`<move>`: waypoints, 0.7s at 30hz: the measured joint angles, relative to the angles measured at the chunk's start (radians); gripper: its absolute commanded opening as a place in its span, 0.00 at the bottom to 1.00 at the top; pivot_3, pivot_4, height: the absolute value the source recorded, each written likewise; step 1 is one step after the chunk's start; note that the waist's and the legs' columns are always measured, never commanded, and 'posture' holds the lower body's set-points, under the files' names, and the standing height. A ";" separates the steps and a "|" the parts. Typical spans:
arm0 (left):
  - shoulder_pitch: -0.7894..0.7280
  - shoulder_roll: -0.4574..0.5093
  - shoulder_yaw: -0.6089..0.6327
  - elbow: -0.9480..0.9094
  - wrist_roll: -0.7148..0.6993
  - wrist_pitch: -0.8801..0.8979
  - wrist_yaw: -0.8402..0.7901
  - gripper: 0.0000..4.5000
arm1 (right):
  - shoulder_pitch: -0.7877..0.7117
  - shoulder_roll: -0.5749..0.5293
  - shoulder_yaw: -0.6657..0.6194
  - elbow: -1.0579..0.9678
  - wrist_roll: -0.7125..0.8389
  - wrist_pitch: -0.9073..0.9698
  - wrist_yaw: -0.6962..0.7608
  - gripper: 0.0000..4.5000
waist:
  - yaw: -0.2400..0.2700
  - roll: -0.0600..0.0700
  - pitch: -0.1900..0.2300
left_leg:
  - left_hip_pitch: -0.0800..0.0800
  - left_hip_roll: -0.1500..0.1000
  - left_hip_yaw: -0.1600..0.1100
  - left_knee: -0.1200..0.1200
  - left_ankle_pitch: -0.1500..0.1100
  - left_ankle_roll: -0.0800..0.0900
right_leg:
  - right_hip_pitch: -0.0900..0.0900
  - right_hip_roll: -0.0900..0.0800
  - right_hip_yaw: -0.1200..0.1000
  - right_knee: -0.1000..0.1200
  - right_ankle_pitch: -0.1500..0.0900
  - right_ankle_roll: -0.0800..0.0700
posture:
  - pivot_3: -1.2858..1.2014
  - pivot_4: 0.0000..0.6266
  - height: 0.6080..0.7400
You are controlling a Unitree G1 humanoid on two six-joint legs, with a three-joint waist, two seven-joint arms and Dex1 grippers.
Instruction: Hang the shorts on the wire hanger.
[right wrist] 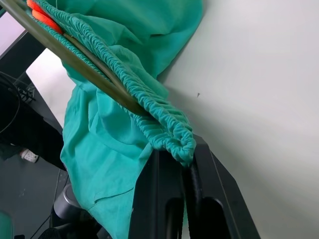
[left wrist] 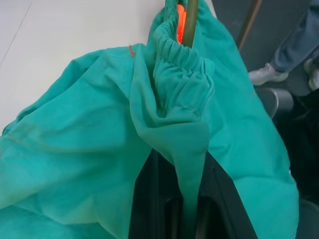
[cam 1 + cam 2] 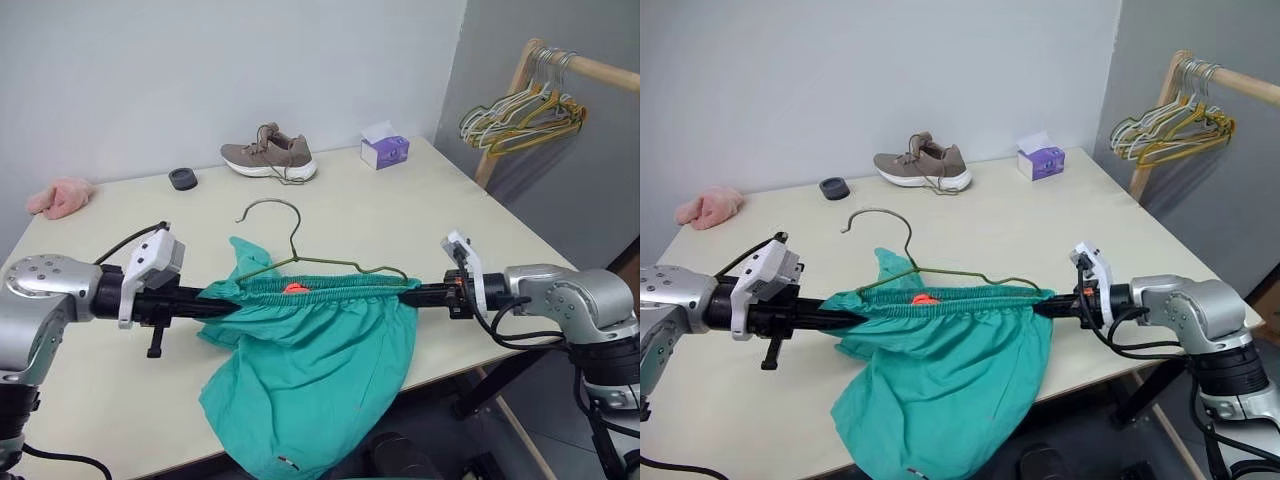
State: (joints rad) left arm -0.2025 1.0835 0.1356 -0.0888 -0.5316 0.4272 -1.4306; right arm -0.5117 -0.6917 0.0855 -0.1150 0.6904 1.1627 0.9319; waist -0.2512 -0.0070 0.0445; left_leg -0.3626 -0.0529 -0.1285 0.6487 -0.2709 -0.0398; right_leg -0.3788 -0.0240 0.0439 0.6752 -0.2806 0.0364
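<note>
1. I had the left gripper (image 3: 205, 303) clamped shut on the left end of the shorts (image 3: 310, 370), pinching the gathered waistband; in the left wrist view the teal cloth ran down between the two black fingers (image 2: 149, 199).
2. The right gripper (image 3: 418, 293) was likewise closed on the opposite end of the waistband, and in the right wrist view the bunched elastic sat pressed between its fingers (image 1: 214, 199).
3. Between the two grippers the waistband was pulled out into a nearly straight line just above the near part of the table (image 3: 430, 210).
4. The rest of the shorts hung down from that line, draping over the table's front edge.
5. I saw a small orange tag (image 3: 295, 288) inside the waist, near the middle of the stretched band.
6. The wire hanger (image 3: 300, 250) lay with its bottom bar running inside the waistband, its shoulders rising out of the cloth and its hook (image 3: 268, 208) pointing away from me over the tabletop.
7. Farther back on the table stood a brown shoe (image 3: 270, 155), a dark round cap (image 3: 183, 178) beside it, and a purple tissue box (image 3: 384, 148).
8. A pink fluffy cloth (image 3: 60, 196) lay at the far left edge.
9. To the right of the table, a wooden rack (image 3: 520, 90) carried a bunch of spare hangers (image 3: 525, 112).
</note>
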 measured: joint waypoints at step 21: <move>-0.023 0.016 -0.103 0.102 0.154 -0.183 0.051 0.00 | -0.038 -0.112 0.132 -0.116 -0.026 -0.085 0.051 0.00 | -0.001 0.001 0.001 | 0.000 0.001 0.000 0.000 0.000 0.000 | -0.001 0.000 0.000 -0.001 0.000 0.000 | 0.40 0.00 1.00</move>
State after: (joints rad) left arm -0.2258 1.0997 0.0324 0.0131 -0.3781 0.2445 -1.3793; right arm -0.5499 -0.8041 0.2175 -0.2313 0.6645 1.0778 0.9833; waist -0.2520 -0.0057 0.0454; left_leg -0.3628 -0.0524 -0.1280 0.6482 -0.2709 -0.0398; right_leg -0.3795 -0.0241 0.0439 0.6746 -0.2807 0.0366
